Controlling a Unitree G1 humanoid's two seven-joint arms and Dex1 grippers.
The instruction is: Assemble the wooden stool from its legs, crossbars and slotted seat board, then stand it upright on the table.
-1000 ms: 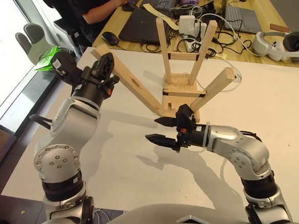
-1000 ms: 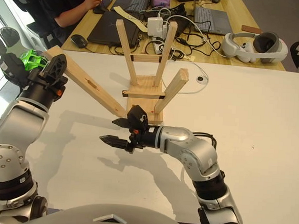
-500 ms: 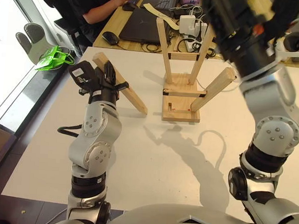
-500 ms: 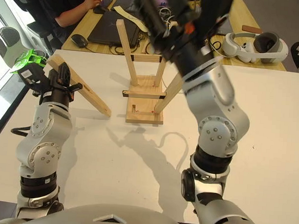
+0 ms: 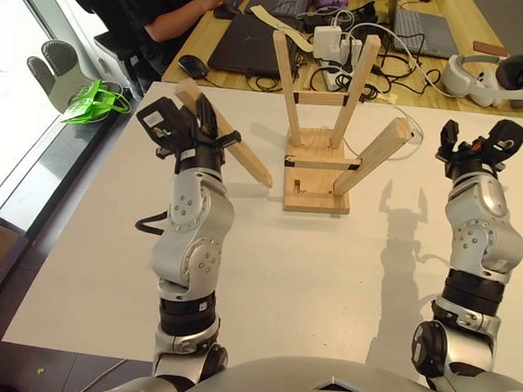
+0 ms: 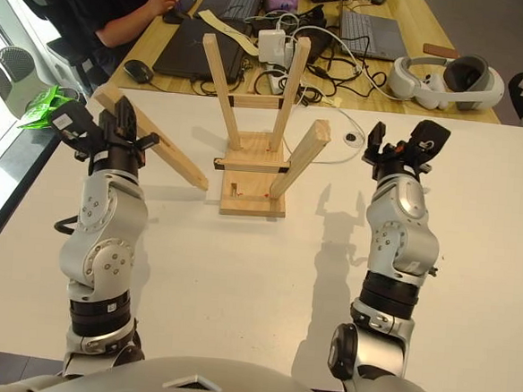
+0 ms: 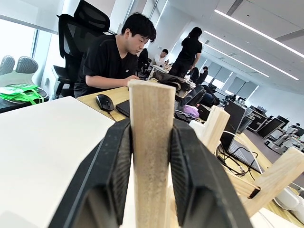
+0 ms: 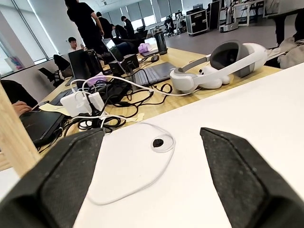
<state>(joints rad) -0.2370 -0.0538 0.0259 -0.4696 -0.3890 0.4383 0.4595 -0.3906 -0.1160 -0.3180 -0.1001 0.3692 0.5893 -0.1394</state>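
Note:
The slotted seat board (image 5: 316,193) lies face down on the white table (image 5: 327,281). Three wooden legs (image 5: 287,81) stick up from it, tied by crossbars (image 5: 322,163). To its left my left gripper (image 5: 211,128) is shut on a loose fourth leg (image 5: 246,157). That leg slants down toward the board and ends short of it. In the left wrist view the black fingers (image 7: 116,161) clamp the leg (image 7: 152,104) on both sides. My right gripper (image 5: 477,139) is raised to the right of the stool, open and holding nothing.
A white cable with a round puck (image 8: 159,142) lies on the table to the right of the stool. The wooden desk (image 5: 433,47) beyond holds laptops, cables, a mouse and a white headset (image 5: 499,78). The table's left edge drops to the floor.
My right arm left the spot in front of the seat board, swung up and now stands at the right. My left arm pulled the loose leg's end back from the board.

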